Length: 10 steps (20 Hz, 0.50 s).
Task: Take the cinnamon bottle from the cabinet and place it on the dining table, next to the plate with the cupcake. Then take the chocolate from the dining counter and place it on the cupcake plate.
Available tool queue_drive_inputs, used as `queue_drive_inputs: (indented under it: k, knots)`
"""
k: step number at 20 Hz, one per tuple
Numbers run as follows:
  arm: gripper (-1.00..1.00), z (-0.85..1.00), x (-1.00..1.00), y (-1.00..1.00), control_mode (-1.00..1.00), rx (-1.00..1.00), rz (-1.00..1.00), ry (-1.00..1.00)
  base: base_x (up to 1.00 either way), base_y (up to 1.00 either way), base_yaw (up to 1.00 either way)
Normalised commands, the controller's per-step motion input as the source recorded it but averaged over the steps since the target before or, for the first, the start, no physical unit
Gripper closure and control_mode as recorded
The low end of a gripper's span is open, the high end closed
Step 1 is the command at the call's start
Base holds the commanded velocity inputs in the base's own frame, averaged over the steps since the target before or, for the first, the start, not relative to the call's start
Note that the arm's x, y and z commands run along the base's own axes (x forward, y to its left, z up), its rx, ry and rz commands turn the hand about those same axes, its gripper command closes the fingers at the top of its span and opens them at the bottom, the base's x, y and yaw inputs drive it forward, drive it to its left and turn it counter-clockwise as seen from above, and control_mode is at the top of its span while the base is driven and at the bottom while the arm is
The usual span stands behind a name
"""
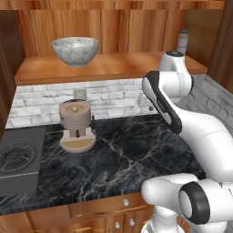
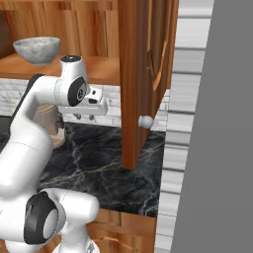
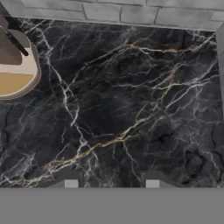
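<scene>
Left base view: the cinnamon bottle (image 1: 183, 42) stands upright at the right end of the cabinet (image 1: 113, 63) shelf, partly hidden behind the arm's upper joint. It sits above the arm, and the grey marbled bowl (image 1: 75, 50) rests on the same shelf well to the left. A beige coffee grinder (image 1: 76, 125) stands on the black marble worktop (image 1: 127, 159) below, with a grey hob (image 1: 18, 164) at far left.

Right base view: the gripper (image 2: 85, 116) hangs below the shelf and points down at the worktop. Its fingers are spread apart with nothing between them. The open cabinet door (image 2: 143, 79) stands just to its right.

Hand view: the two fingertips (image 3: 70, 183) rise over bare marble, and the grinder's base lies at upper left. The brick backsplash (image 3: 122, 13) runs along the top.
</scene>
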Motion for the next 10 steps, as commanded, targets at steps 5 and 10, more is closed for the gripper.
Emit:
queue_drive_inputs:
  k: [5,10]
  knots:
    - [-1.00,0.00,0.01,0.00,-1.00,0.00,0.00,0.01,0.00,0.00,0.00]
    - [-1.00,0.00,0.00,0.00,-1.00,0.00,0.00,0.00,0.00,0.00,0.00]
